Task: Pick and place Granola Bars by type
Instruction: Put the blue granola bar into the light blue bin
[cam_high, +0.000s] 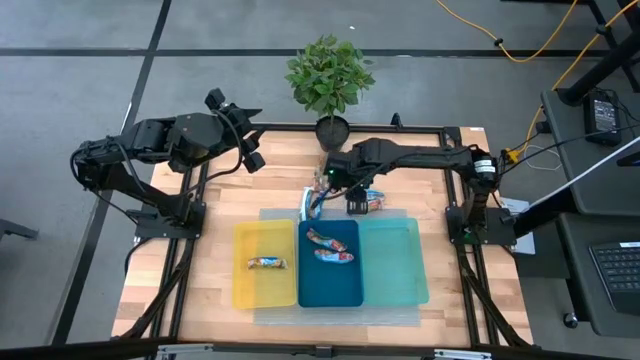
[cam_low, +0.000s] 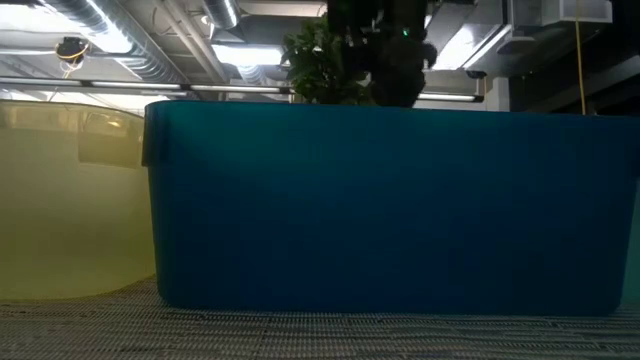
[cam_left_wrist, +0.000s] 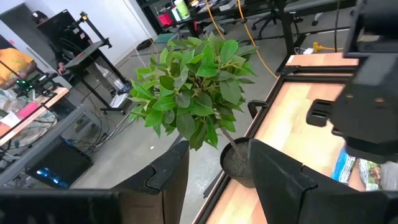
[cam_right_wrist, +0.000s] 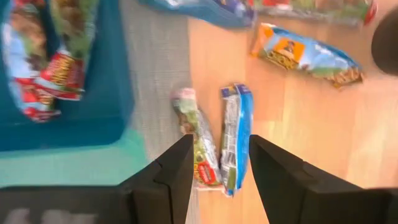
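Several granola bars lie loose on the wood just past the trays' far edge (cam_high: 372, 200). One bar lies in the yellow tray (cam_high: 266, 263) and two in the dark blue tray (cam_high: 330, 246). My right gripper (cam_high: 350, 203) hovers open over the loose bars. In the right wrist view its fingers (cam_right_wrist: 221, 171) stand on either side of a red-and-green bar (cam_right_wrist: 198, 146) and a blue bar (cam_right_wrist: 235, 134), both flat on the table; a blue-and-orange bar (cam_right_wrist: 308, 56) lies farther off. My left gripper (cam_left_wrist: 217, 174) is open, raised near the table's far left (cam_high: 250, 150).
The teal tray (cam_high: 392, 262) sits to the right of the dark blue tray (cam_low: 380, 200), all on a grey mat. A potted plant (cam_high: 330, 80) stands at the table's far edge, close behind the right gripper. Bare wood lies left and right of the trays.
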